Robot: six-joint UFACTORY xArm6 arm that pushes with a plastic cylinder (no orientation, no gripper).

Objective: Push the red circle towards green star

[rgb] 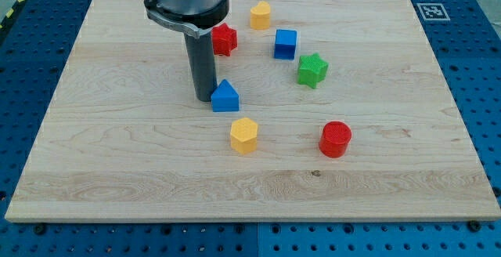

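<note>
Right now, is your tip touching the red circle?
Apart. The camera view shows my tip beside the blue block, with bare board and a yellow block separating it from the red circle.

The circle [336,139] lies at five o'clock of the star [312,70] (apart), the cube [286,44] perhaps at eleven.

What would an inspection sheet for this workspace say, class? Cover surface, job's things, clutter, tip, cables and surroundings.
Surface: wooden board, flat.
Job's things: red circle at lower right; green star above it, apart.
Clutter: blue cube, red star, yellow block, yellow hexagon, blue house-shaped block.
Tip: my tip beside the blue house-shaped block, far from the red circle.
Cables: nothing seen.
Surroundings: blue perforated table, printed marker.
</note>
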